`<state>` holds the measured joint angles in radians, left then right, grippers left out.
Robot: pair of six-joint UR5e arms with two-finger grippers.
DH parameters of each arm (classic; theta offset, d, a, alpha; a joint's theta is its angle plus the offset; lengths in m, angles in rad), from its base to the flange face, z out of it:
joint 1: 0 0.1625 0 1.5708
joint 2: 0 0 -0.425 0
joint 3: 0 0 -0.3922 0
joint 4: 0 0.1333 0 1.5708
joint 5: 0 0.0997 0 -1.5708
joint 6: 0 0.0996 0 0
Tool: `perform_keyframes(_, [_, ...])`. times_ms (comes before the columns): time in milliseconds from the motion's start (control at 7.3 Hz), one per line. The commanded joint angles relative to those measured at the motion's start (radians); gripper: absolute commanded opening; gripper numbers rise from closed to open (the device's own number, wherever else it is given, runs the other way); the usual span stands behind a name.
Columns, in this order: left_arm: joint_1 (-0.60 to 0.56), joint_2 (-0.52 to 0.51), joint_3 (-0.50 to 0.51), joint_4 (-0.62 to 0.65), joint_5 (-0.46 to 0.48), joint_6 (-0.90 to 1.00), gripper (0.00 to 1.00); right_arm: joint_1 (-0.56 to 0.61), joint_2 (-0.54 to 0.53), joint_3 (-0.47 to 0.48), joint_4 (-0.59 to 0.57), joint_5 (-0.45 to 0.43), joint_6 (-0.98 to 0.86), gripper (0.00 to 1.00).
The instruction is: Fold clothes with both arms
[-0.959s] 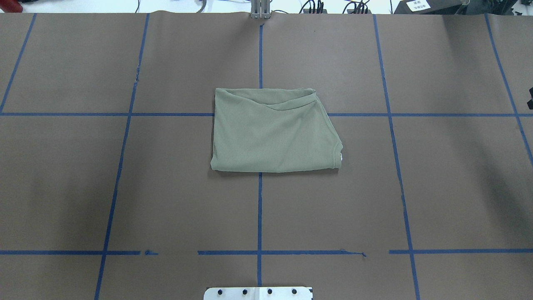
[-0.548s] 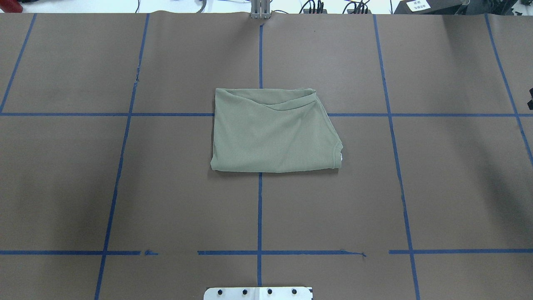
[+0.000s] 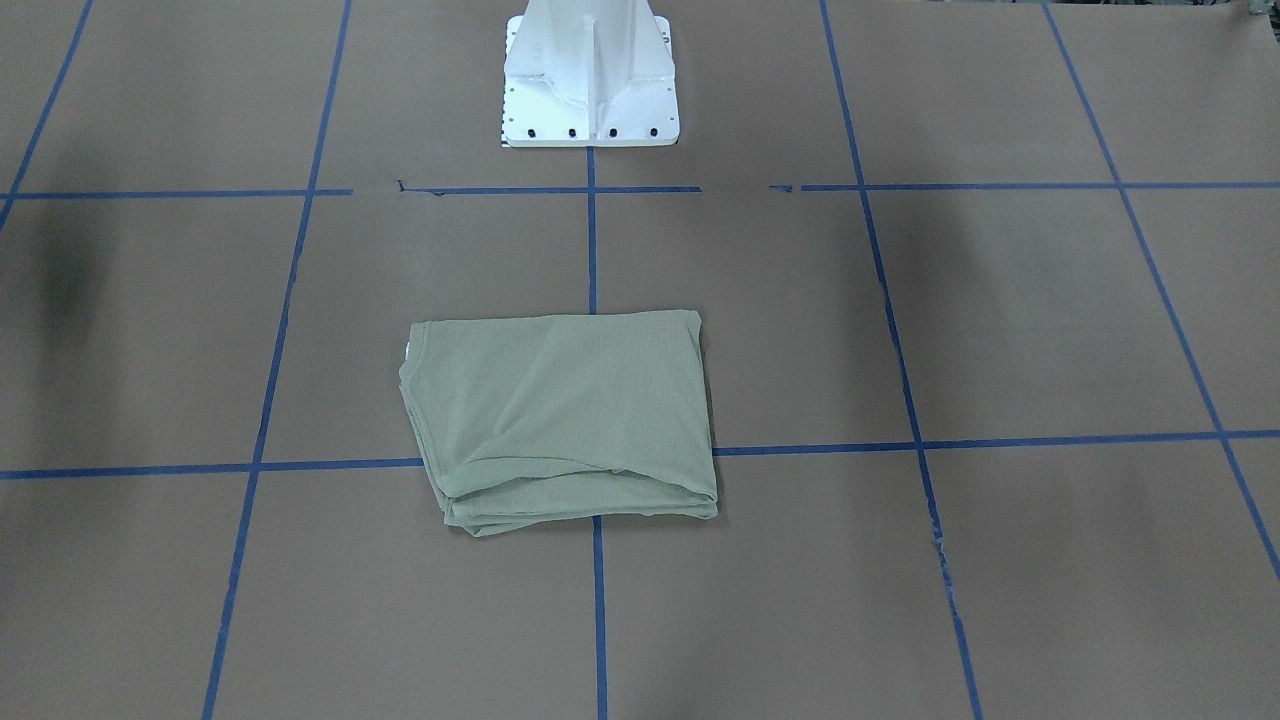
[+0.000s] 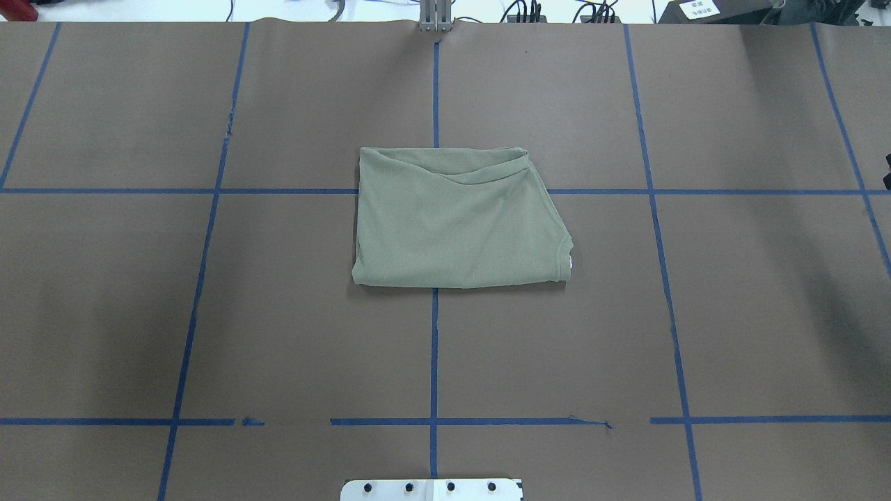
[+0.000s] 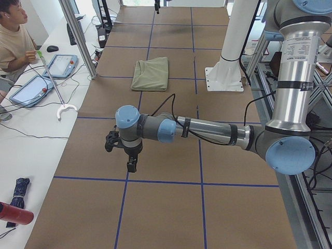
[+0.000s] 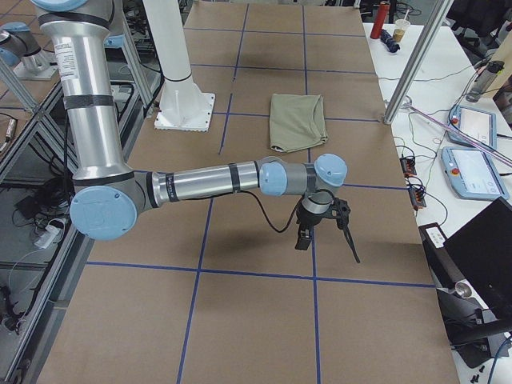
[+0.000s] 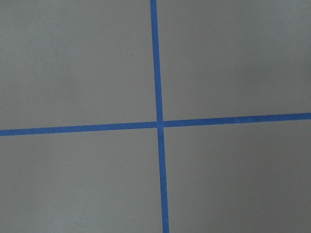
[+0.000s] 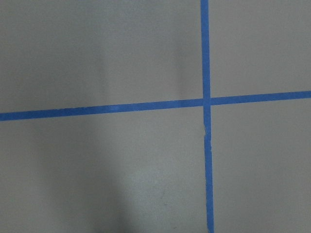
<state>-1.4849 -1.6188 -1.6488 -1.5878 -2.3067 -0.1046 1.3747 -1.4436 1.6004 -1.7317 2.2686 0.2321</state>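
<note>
A sage-green shirt (image 4: 456,219) is lying folded into a compact rectangle in the middle of the brown table (image 4: 752,313). It is covering the spot where the centre line of blue tape (image 4: 434,348) is crossing a sideways strip. The shirt is sitting straight out from the white pedestal (image 4: 431,489), with bare table between the two. Its ribbed collar is showing at the corner nearest the robot on the right-hand side, and a small white tag (image 4: 571,262) is peeking out there. From across the table, the stacked layers are showing along the shirt's far edge (image 3: 580,505).

Nothing is touching the shirt. The left arm (image 5: 207,129) is reaching out over the table's left end. The left claw (image 5: 123,153) is hanging point-down above the paper, well apart from the shirt (image 5: 151,73). The right arm (image 6: 200,182) is doing the same at the opposite end, where the right claw (image 6: 326,240) is hovering far from the shirt (image 6: 297,120). Each claw is showing clearly only from the side, so how wide either is standing cannot be told; neither is holding cloth. Both wrist cameras are looking down on nothing but brown paper and a tape crossing (image 7: 159,123).

A person (image 5: 13,41) is sitting at the white bench beside the table, near two tablets (image 5: 61,65).
</note>
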Motion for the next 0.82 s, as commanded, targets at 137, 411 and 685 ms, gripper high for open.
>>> perform_keyframes(137, [0.000, 0.004, -0.002, 0.011, -0.048, -0.004, 1.00, 0.050, -0.018, -0.014, 0.000, 0.015, -0.005, 1.00])
perform_keyframes(411, [0.000, 0.002, -0.005, 0.009, -0.048, -0.004, 1.00, 0.069, -0.020, -0.014, 0.001, 0.017, -0.016, 1.00])
perform_keyframes(685, [0.002, -0.001, -0.005, 0.008, -0.046, -0.004, 1.00, 0.069, -0.023, -0.037, 0.062, 0.017, -0.046, 1.00])
